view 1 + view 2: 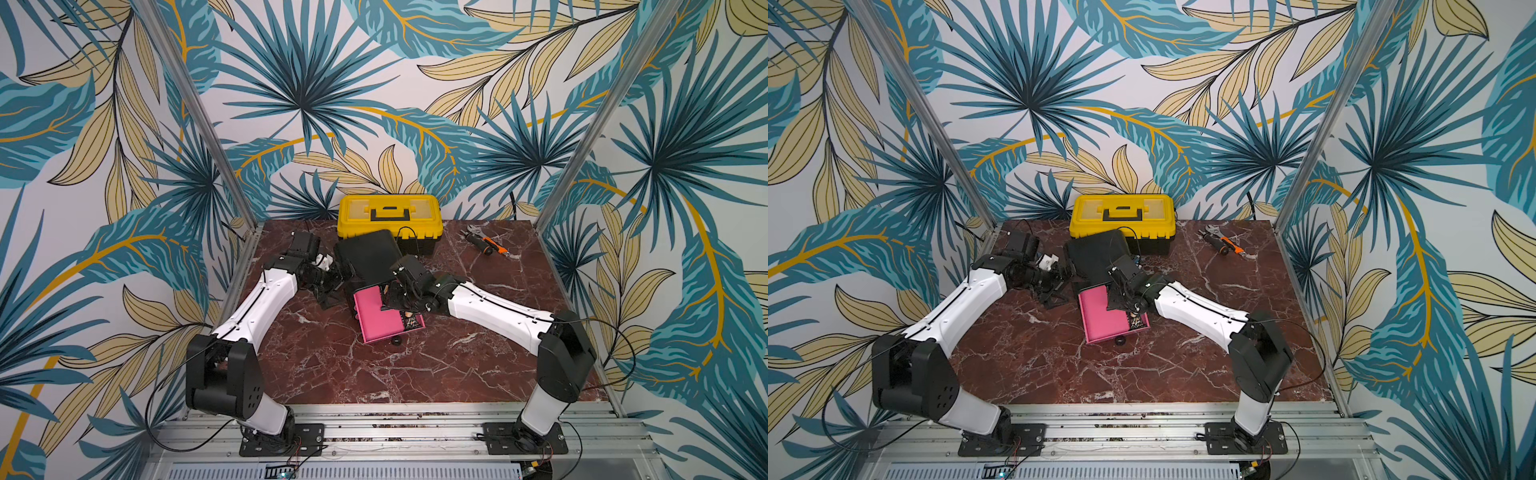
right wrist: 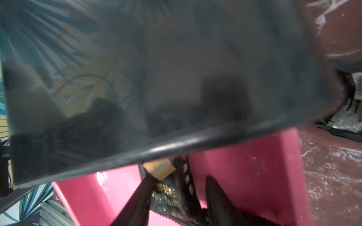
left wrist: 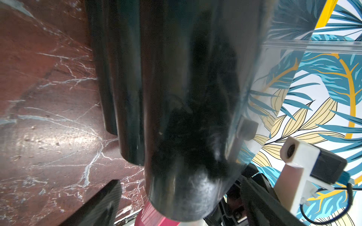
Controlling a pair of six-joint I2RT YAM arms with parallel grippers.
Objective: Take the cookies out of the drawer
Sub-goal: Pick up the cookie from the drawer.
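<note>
Drawer, shallow pink plastic with black knob (image 1: pixel 374 320), stood pulled out over the red-brown marble tabletop (image 1: pixel 332 374). Inside, at its right side, lay one black wrapped cookie packet with tan biscuit print (image 2: pixel 166 191); no other packets visible. Right claw (image 2: pixel 178 179) reached in, fingers apart either side of that packet, not visibly pinching. Step judged: grasping a cookie. Next move: close on the wrapper, then lift clear of the overhang of the glossy black cabinet (image 1: pixel 365 253). Left claw (image 1: pixel 332 286) sat against the cabinet; grip could not be told. Beyond: yellow plastic toolbox (image 1: pixel 388 216).
</note>
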